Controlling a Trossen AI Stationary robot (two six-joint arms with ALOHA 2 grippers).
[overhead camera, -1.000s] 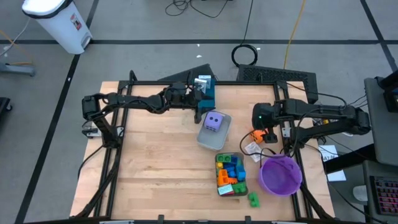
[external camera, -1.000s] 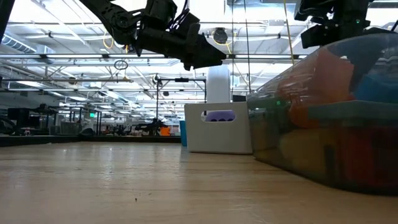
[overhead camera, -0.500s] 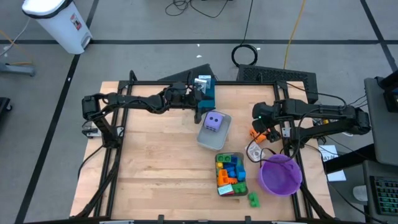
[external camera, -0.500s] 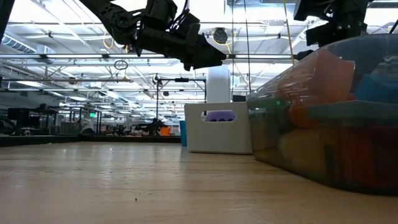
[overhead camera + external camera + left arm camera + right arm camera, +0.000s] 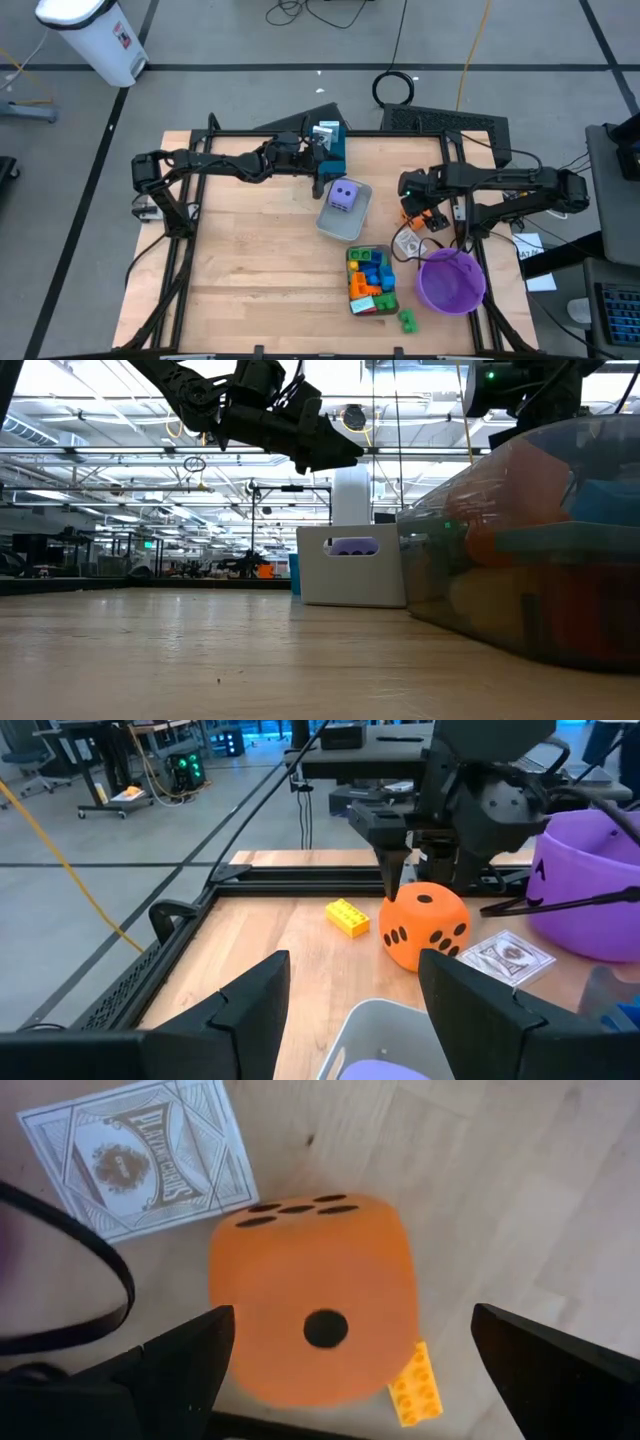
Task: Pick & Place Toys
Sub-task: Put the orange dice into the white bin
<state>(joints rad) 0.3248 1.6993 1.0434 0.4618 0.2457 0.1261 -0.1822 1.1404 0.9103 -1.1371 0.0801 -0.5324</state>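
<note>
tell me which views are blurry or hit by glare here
Low view: the near tray of bricks is a soft blur, ceiling lights glare behind. Right wrist view: the orange die is fairly sharp, the claw fingers are dark blurs. Left wrist view: bright, die and yellow brick clear.

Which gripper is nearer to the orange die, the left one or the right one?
Right. The right gripper hangs open directly above the orange die, with its fingers on either side. The left gripper is farther away, over the grey tray holding the purple die.
</note>
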